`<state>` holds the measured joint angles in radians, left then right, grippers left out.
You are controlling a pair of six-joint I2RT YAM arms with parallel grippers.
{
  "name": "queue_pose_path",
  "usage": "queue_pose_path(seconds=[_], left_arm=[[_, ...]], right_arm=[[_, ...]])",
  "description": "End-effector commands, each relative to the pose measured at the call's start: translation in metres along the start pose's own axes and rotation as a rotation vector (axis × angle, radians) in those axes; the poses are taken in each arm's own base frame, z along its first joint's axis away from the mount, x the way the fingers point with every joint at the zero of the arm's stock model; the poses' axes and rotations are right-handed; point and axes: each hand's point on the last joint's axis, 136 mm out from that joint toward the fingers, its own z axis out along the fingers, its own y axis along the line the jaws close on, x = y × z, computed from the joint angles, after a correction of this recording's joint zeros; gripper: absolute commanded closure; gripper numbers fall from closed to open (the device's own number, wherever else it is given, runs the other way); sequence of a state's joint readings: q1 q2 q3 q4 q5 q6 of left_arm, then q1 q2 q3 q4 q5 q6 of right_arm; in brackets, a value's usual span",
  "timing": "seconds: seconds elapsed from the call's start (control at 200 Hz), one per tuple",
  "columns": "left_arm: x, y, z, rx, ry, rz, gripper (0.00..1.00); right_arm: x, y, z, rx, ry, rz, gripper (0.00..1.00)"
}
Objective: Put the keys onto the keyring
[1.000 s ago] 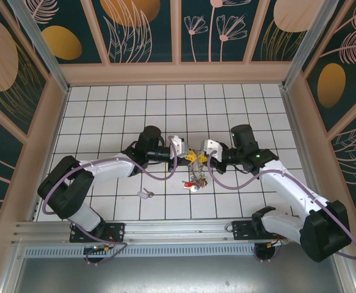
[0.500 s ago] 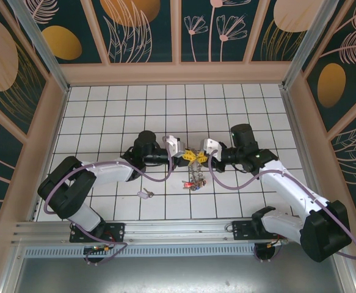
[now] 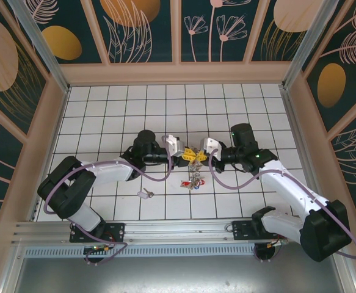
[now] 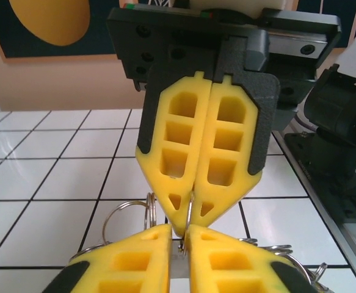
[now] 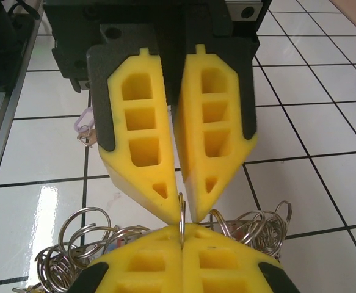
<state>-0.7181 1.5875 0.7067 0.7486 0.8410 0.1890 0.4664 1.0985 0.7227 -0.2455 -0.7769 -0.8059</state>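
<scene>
My two grippers meet tip to tip above the middle of the tiled floor. The keyring [image 5: 182, 207] stands edge-on between them, also edge-on in the left wrist view [image 4: 190, 210]. My right gripper [image 5: 182, 229] [image 3: 198, 155] is shut on it. My left gripper [image 4: 179, 231] [image 3: 188, 155] straddles the same ring with a narrow gap, its jaws slightly apart. A bunch of keys [image 3: 193, 180] with red and blue tags hangs under the ring, and their silvery split rings [image 5: 80, 238] spread out below the fingers.
A single key with a pale tag [image 3: 145, 194] lies on the white tiles near the left arm, and is seen past the fingers as a clear tag [image 5: 86, 125]. Tall walls [image 3: 178, 73] fence the floor. The arms' rail [image 3: 178, 229] runs along the near edge.
My left gripper's jaws have eased apart a little around the ring. Both grippers stayed nearly in place, and the hanging bunch swung a bit.
</scene>
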Motion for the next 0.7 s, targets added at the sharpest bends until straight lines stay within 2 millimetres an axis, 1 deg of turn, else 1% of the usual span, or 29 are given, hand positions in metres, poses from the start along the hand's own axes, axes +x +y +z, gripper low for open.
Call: queue_pose_path(seconds=[0.0, 0.105, 0.155, 0.205, 0.245, 0.31, 0.385, 0.485, 0.515, 0.606, 0.696], left_arm=[[0.009, -0.007, 0.004, 0.048, 0.066, 0.043, 0.81], [0.014, -0.008, 0.003, 0.056, 0.089, 0.047, 0.81], [0.015, -0.009, 0.003, 0.059, 0.089, 0.048, 0.84], [0.014, -0.01, 0.004, 0.066, 0.085, 0.049, 0.91], [0.012, -0.009, 0.004, 0.064, 0.076, 0.05, 1.0], [0.008, -0.012, 0.004, 0.076, 0.052, 0.059, 1.0], [-0.003, -0.012, 0.002, 0.064, 0.001, 0.067, 1.0], [-0.015, -0.011, -0.001, 0.046, -0.043, 0.062, 1.0], [-0.018, -0.01, -0.001, 0.04, -0.048, 0.059, 1.0], [-0.025, -0.006, -0.005, 0.009, -0.069, 0.057, 1.0], [-0.031, -0.006, -0.009, 0.004, -0.081, 0.067, 1.0]], right_arm=[[-0.019, 0.0, -0.002, -0.015, -0.064, -0.064, 1.0], [-0.021, 0.0, -0.002, -0.013, -0.068, -0.068, 1.0], [-0.022, 0.0, -0.002, -0.016, -0.072, -0.069, 1.0], [-0.023, 0.0, -0.001, -0.022, -0.076, -0.069, 1.0], [-0.024, 0.001, -0.001, -0.027, -0.081, -0.071, 1.0], [-0.025, 0.001, -0.001, -0.027, -0.086, -0.072, 1.0], [-0.023, 0.001, 0.0, -0.027, -0.08, -0.073, 1.0], [-0.016, 0.002, -0.001, -0.025, -0.053, -0.07, 1.0], [-0.013, 0.001, -0.001, -0.017, -0.045, -0.066, 0.92], [-0.01, 0.001, -0.006, -0.004, -0.046, -0.06, 0.83], [-0.006, -0.001, -0.012, 0.019, -0.045, -0.05, 0.79]])
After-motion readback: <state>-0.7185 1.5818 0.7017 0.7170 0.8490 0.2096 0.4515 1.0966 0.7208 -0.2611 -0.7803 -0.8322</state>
